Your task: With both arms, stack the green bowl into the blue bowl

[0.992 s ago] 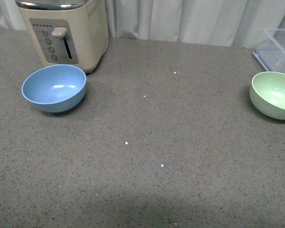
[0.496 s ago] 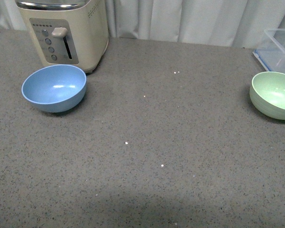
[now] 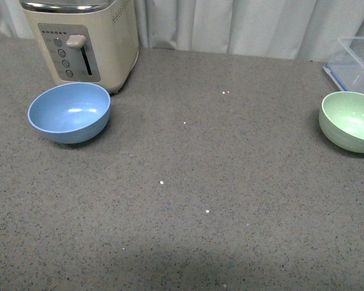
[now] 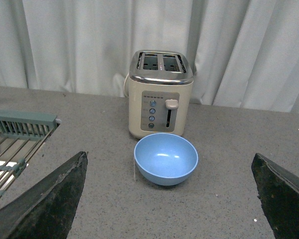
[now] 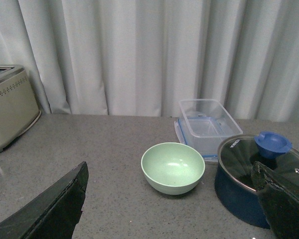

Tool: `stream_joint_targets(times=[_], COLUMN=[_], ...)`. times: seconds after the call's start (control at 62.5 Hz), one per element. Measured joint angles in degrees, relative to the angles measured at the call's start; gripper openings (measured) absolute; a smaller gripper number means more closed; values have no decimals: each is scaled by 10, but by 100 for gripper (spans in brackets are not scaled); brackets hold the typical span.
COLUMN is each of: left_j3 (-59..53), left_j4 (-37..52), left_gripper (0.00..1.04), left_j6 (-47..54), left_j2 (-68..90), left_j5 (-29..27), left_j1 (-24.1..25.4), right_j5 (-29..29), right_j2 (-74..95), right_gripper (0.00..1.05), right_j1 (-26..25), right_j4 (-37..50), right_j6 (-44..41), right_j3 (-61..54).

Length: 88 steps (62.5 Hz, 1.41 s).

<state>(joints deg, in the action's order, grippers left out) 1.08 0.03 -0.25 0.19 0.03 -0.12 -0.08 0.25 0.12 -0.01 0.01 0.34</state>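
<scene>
The left hand (image 4: pixel 169 156) was open wide, with its two fingers far apart, and it held nothing. The right hand (image 5: pixel 169 167) was open the same way and was empty too. I think they were open so that a finger could slip over a bowl's edge. Neither hand showed in the front view, so both were back from the bowls.

Next came a big bare part of the tabletop (image 3: pixel 182 230), with only a few white specks on it.

Further on, the blue bowl (image 3: pixel 69 112) sat on the robot's left side. The green bowl (image 3: pixel 350 121) sat on its right side, well apart from the blue one. Both stood upright with the open side up, so one could drop into the other. Each bowl was in front of one arm, which is likely why both arms were needed. No stacking was done yet.

Just behind the blue bowl stood a cream toaster (image 3: pixel 85 39). Behind the green bowl lay a clear box (image 3: pixel 358 60), and a dark blue pot (image 5: pixel 259 184) stood near it, so lifting there would need care.

Furthest back hung a white curtain (image 3: pixel 230 24).
</scene>
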Motion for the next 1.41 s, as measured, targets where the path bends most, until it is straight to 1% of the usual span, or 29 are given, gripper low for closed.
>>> stream_joint_targets(times=[0.544,0.56,0.592,0.624,0.672,0.752,0.816,0.896,0.96,1.04,1.168,1.248,1.408], left_j3=[0,0,5,16,22,32,57,104,148,210,297,348,424], left_j4=[0,-1,-19,-38,-20,56,133,207,239,230,204,197,175], left_gripper=[98,98,98,98,98,98,98,98,98,98,98,98,98], left_j6=[0,0,-9,-21,-44,-75,-103,-138,-163,-203,-242,-256,-270], left_j2=[0,1,11,49,121,246,362,499,600,723,867,930,1000], left_j5=[0,-5,-47,-114,-176,-208,-202,-211,-212,-210,-207,-201,-193], left_j1=[0,0,-12,-28,-35,-39,-43,-51,-56,-66,-86,-98,-107], right_j5=[0,0,0,0,2,0,0,0,0,0,0,0,0], right_j2=[0,0,0,0,0,0,0,0,0,0,0,0,0], right_gripper=[96,96,96,96,96,96,96,96,96,96,96,96,96], right_j1=[0,0,0,0,0,0,0,0,0,0,0,0,0], right_j4=[0,0,0,0,0,0,0,0,0,0,0,0,0], right_j6=[0,0,0,0,0,0,0,0,0,0,0,0,0], right_j3=[0,0,0,0,0,0,0,0,0,0,0,0,0])
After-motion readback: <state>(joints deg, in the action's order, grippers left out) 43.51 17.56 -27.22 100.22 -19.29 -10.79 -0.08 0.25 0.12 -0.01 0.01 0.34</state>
